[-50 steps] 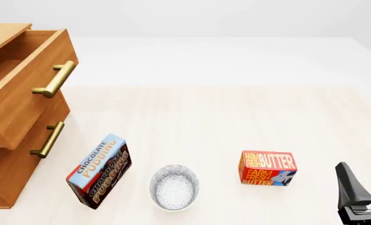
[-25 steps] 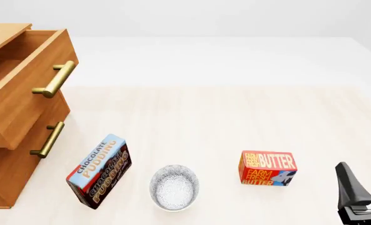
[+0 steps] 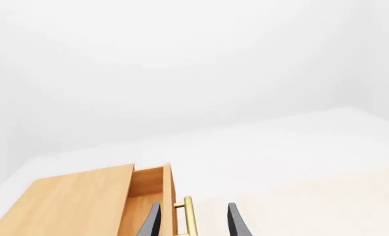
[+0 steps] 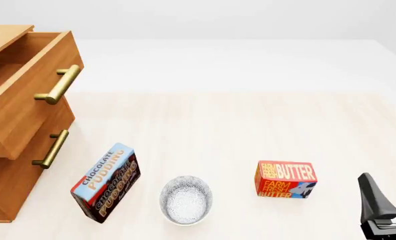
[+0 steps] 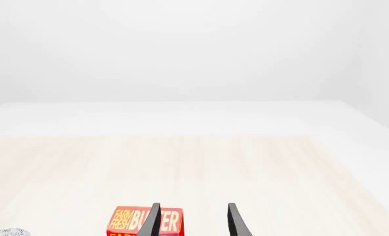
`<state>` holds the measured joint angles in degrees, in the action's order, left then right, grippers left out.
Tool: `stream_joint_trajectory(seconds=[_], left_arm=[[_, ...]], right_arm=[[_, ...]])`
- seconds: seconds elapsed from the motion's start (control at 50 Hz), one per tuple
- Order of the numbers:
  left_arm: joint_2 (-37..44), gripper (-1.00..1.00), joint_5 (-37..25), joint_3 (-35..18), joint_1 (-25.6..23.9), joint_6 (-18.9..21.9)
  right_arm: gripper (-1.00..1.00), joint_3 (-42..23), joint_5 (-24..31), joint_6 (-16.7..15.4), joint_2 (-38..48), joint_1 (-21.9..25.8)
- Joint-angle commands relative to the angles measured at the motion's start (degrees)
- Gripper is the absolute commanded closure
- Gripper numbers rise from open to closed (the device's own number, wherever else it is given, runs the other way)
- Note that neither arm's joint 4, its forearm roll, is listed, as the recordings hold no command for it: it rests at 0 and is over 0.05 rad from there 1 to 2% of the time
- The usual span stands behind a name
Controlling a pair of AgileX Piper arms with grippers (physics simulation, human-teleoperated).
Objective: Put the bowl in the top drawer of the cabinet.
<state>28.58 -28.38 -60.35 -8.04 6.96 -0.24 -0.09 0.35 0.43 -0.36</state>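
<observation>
The bowl (image 4: 185,200) sits well left of the right gripper (image 4: 387,196), beyond the butter box (image 4: 286,179). Both grippers' fingers are seen parted, nothing held. Top drawer (image 4: 25,90) is already pulled out.

Bowl (image 4: 185,199) flanked: pudding box (image 4: 106,182) near, butter box (image 4: 285,179) farther; above clear.

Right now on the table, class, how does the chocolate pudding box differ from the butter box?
The chocolate pudding box is blue and dark brown, while the butter box is red and orange. The pudding box stands tall and tilted, left of the bowl; the butter box sits lower and squarer, right of it. Both are printed food cartons resting untouched on the table.
</observation>
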Motion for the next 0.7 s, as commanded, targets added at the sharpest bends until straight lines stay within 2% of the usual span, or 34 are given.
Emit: stream_joint_trajectory(seconds=[0.02,0.3,0.7], left_arm=[[6.8,-1.0,-0.6,-2.7,2.8,-4.8],[12.2,-1.0,1.5,-2.5,6.1,-7.3],[18.8,-1.0,3.8,-3.5,8.9,-8.5]], right_arm=[[-1.0,0.0,0.0,0.0,0.0,0.0],[-1.0,0.0,0.0,0.0,0.0,0.0],[-1.0,0.0,0.0,0.0,0.0,0.0]])
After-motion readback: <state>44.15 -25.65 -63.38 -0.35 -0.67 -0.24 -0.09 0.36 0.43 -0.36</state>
